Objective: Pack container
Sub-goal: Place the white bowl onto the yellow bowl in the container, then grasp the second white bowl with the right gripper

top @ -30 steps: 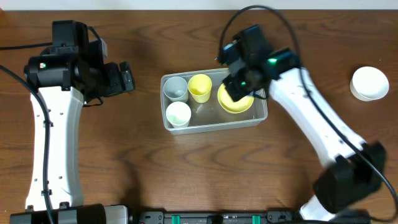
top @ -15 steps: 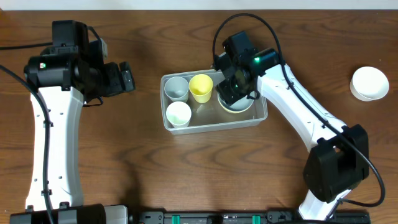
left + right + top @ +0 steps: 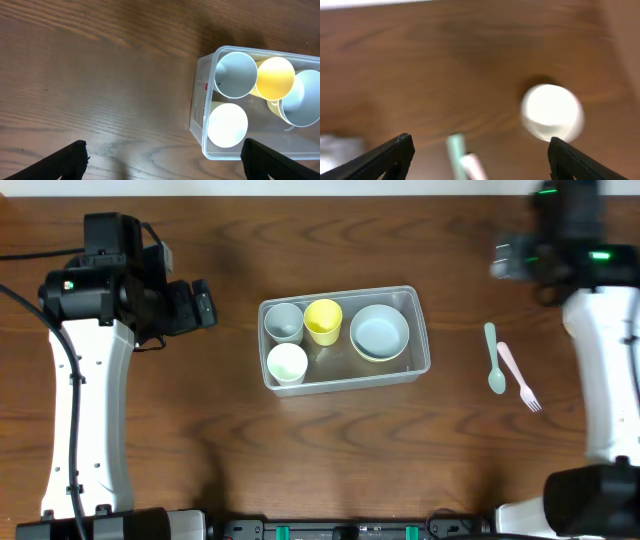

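The clear container (image 3: 341,383) stands mid-table and holds a grey-blue cup (image 3: 283,321), a yellow cup (image 3: 322,320), a white cup (image 3: 287,363) and a pale blue bowl (image 3: 380,331) nested in a yellow bowl. My left gripper (image 3: 205,305) hovers open to its left. In the left wrist view the container (image 3: 199,102) lies ahead to the right, nothing between the fingers. My right gripper (image 3: 508,258) is open and empty at the back right, far from the container. The blurred right wrist view shows a white bowl (image 3: 552,112) ahead on the table.
A green spoon (image 3: 492,358) and a pink fork (image 3: 518,376) lie side by side on the wood right of the container, below the right arm. Both also show blurred in the right wrist view, the spoon (image 3: 456,151) and the fork (image 3: 473,168).
My right gripper opened, left the pale blue bowl inside the yellow bowl in the container, and swung away to the back right. The left arm has not moved.
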### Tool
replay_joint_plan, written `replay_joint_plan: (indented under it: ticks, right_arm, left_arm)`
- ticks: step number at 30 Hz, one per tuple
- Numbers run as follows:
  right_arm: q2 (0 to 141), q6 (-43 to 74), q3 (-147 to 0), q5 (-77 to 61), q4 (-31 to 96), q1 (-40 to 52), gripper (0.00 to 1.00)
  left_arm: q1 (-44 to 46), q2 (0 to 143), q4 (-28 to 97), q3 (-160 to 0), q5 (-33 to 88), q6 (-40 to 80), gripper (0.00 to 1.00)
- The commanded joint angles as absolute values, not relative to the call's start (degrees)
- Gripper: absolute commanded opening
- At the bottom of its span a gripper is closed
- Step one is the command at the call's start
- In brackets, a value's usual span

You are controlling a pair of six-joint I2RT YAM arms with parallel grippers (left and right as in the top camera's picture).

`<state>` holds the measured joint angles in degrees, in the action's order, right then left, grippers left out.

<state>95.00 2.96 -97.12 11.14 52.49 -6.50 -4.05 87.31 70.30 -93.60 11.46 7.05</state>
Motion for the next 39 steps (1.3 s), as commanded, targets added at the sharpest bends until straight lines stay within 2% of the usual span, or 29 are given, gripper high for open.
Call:
replay_joint_plan:
  ticks: [1,8,22,27,30,33,37,39]
  right_arm:
    - [98.45,2.9,-96.97,6.94,51.94,-14.33,0.86]
    - [109.49,2.44,-96.97,2.09,50.76,-22.55,0.85]
    - [125.43,0.14,-96.97,2.09,47.79,-23.66,0.87]
    - [126.37,0.14,-96.97,1.34,48.21,-23.73,0.79]
    - [126.34,-0.95,-96.97,-0.36,49.71,-23.73,0.63]
    - [126.34,-1.37,-96.97,-0.71,50.57,-23.7,0.41]
    - [126.34,-1.34,-96.97,-0.71,51.59,-23.7,0.19]
    - [126.34,-1.32,-96.97,-0.71,51.96,-23.66,0.12]
  left_arm:
    - [-3.95,86.8,70.5,-93.21,11.55,6.04,0.98]
    - [-3.95,86.8,70.5,-93.21,11.53,6.07,0.98]
    - [-3.95,86.8,71.4,-93.21,11.53,6.07,0.98]
    - [-3.95,86.8,71.4,-93.21,11.53,6.07,0.98]
    - [-3.95,86.8,71.48,-93.21,11.55,6.07,0.98]
    - [-3.95,86.8,71.7,-93.21,11.53,6.07,0.98]
    - [-3.95,86.8,71.79,-93.21,11.53,6.07,0.98]
    - [-3.95,86.8,71.79,-93.21,11.53,6.07,0.98]
